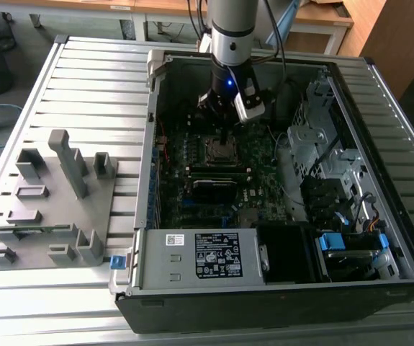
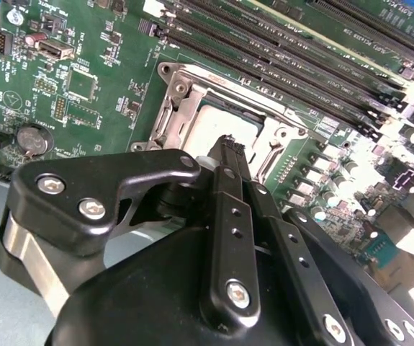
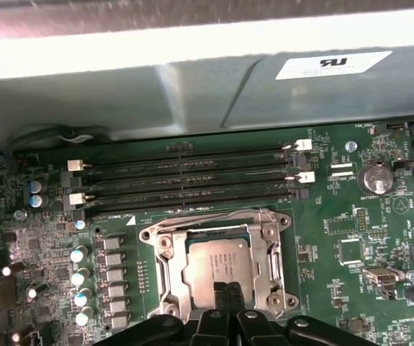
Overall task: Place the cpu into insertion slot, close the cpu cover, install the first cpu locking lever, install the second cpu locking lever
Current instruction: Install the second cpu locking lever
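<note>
The cpu [image 3: 217,261] lies flat in the insertion slot [image 1: 221,150] on the green motherboard, its silver-grey top showing through the cut-out of the cpu cover [image 3: 270,252]. The cover frame lies down around the chip [image 2: 217,124]. A thin wire lever [image 3: 207,218] runs along the socket's side nearest the memory slots. My gripper [image 3: 225,290] hangs just over the chip's edge, its black fingertips [image 2: 228,148] pressed together with nothing between them. In the exterior view the gripper [image 1: 225,135] points straight down at the socket.
Long black memory slots [image 3: 192,173] lie beside the socket. An upright memory module stands in front of it. The case holds a power supply [image 1: 207,256] and a drive cage [image 1: 322,158]. A grey fixture [image 1: 48,209] stands on the slatted table at the exterior view's left.
</note>
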You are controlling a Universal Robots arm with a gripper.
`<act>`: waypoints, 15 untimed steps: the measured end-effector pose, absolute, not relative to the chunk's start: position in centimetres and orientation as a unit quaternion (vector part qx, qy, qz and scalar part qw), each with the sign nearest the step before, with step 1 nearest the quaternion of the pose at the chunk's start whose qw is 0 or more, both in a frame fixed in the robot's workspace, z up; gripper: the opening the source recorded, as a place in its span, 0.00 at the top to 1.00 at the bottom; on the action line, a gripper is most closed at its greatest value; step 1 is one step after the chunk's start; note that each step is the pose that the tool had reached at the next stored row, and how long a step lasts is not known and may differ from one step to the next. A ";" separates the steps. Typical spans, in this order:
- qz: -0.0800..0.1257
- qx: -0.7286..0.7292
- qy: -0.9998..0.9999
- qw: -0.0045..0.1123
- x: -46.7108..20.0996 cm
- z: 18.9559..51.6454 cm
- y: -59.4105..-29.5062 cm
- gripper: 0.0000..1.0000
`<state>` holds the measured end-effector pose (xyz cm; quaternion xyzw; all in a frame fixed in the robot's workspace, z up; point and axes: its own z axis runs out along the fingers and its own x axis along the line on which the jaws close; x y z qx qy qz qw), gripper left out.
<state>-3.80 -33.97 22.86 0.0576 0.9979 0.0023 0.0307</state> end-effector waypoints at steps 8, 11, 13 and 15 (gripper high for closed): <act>0.002 0.058 0.998 0.031 -3.8 23.8 -34.0 0.90; 0.002 0.058 0.998 0.031 -3.8 23.8 -34.0 0.90; 0.002 0.058 0.998 0.031 -3.8 23.8 -34.0 0.90; 0.002 0.058 0.998 0.031 -3.8 23.8 -34.0 0.90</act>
